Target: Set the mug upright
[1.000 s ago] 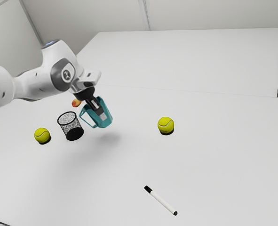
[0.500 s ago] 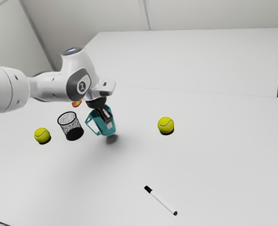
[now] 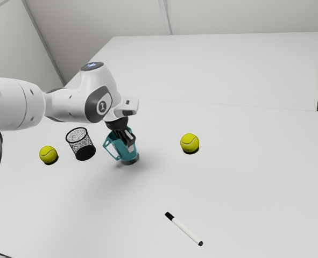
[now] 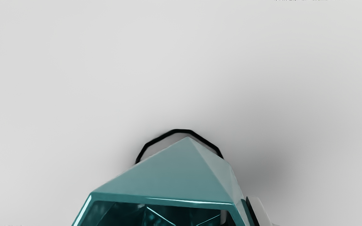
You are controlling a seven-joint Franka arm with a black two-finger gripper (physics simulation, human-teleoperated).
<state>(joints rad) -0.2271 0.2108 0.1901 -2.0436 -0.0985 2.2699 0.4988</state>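
Between fingers [image 3: 128, 137], tilted teal mug [image 3: 127, 154]

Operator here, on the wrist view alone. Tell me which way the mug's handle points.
Observer: In the exterior view, the handle sticks out from the mug toward that view's left, on the side where a black mesh cup stands.
Operator: Say whether the handle touches that cup.
Observer: No, bare table lies between them in the exterior view.
Operator: Now name what sits on the mug's other side.
Observer: A yellow tennis ball, toward the exterior view's right, well apart from the mug.
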